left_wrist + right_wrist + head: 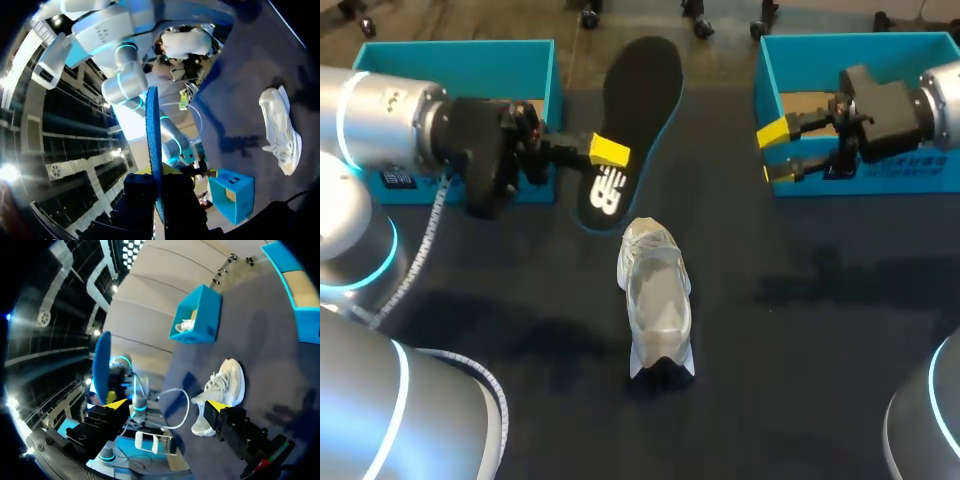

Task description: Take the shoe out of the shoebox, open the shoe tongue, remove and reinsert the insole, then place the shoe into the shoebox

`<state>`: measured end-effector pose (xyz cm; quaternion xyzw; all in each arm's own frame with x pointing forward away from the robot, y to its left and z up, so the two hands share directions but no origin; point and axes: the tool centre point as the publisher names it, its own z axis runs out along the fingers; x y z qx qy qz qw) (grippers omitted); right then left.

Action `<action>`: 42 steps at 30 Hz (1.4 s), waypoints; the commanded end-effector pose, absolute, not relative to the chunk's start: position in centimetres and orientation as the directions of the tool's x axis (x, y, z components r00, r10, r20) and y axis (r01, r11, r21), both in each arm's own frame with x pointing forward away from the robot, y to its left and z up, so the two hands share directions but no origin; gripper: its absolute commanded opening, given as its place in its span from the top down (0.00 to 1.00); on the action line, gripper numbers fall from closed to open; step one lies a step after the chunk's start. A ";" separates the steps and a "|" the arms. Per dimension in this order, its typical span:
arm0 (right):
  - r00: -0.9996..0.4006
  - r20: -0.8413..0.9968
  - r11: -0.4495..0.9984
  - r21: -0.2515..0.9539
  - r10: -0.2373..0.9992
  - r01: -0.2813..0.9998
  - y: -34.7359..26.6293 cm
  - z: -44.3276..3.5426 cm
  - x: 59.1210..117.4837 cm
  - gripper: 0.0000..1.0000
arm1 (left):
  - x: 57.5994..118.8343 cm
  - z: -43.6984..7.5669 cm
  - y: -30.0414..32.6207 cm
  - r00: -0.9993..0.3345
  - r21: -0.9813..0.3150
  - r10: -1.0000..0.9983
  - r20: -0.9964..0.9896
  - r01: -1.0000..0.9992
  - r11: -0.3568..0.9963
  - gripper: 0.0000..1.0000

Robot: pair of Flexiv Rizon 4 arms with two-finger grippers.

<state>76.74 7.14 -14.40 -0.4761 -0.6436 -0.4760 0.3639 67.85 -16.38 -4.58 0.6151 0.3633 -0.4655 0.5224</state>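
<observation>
While your left gripper (610, 152) is clenched on the flat black insole with the blue rim (638, 110), the yellow tips pinch it near the heel end and the long toe end runs out ahead of the fingers. Look through the left wrist and you get the insole (152, 130) edge-on, a thin blue line straight out from between the fingers of that gripper (156, 179). The white lace-up shoe (657, 295) stands upright on the dark table (800, 340), off to one side of the left gripper and clear of the insole. Your right gripper (778, 152) hangs with its fingers spread wide, nothing between them, just in front of the right-hand teal cardboard shoebox (860, 55). The other teal shoebox (460, 60) sits behind your left wrist. From the right wrist, the shoe (222, 387) lies ahead of the right gripper (165, 405), nearer one spread fingertip.
</observation>
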 end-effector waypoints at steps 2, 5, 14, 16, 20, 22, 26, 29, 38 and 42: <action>-0.274 0.929 -0.016 0.287 0.248 0.958 7.5 -14.7 76.2 0.00 | 68.5 -7.4 -18.4 0.292 0.293 -0.024 -0.956 0.953 -0.082 1.00; -0.265 0.935 -0.049 0.284 0.236 0.958 7.8 -14.3 76.3 0.00 | 69.1 -8.1 -19.0 0.280 0.280 -0.015 -0.960 0.958 -0.053 1.00; -0.247 0.943 -0.090 0.272 0.224 0.958 8.3 -14.1 76.6 0.00 | 70.6 -8.3 -19.2 0.271 0.271 0.010 -0.963 0.963 -0.005 1.00; -0.247 0.943 -0.090 0.272 0.224 0.958 8.3 -14.1 76.6 0.00 | 70.6 -8.3 -19.2 0.271 0.271 0.010 -0.963 0.963 -0.005 1.00; -0.247 0.943 -0.090 0.272 0.224 0.958 8.3 -14.1 76.6 0.00 | 70.6 -8.3 -19.2 0.271 0.271 0.010 -0.963 0.963 -0.005 1.00; -0.245 0.952 -0.087 0.264 0.187 0.961 9.0 -14.0 77.4 0.00 | 71.1 -9.2 -19.6 0.287 0.287 0.024 -0.958 0.958 -0.008 1.00; -0.231 0.952 -0.085 0.252 0.201 0.964 10.4 -14.1 78.4 0.00 | 72.0 -11.1 -19.8 0.249 0.249 0.043 -0.967 0.968 -0.021 1.00; -0.219 0.954 -0.076 0.238 0.203 0.968 11.3 -14.2 78.9 0.00 | 72.2 -12.0 -20.0 0.258 0.257 0.038 -0.965 0.966 -0.024 1.00; -0.180 0.961 -0.025 0.189 0.212 0.982 13.7 -14.4 79.3 0.00 | 73.5 -13.3 -21.1 0.298 0.298 0.038 -0.954 0.955 -0.004 1.00; -0.169 0.963 -0.018 0.176 0.211 0.984 14.5 -14.4 79.2 0.00 | 74.2 -13.7 -21.5 0.290 0.290 0.028 -0.957 0.957 0.027 1.00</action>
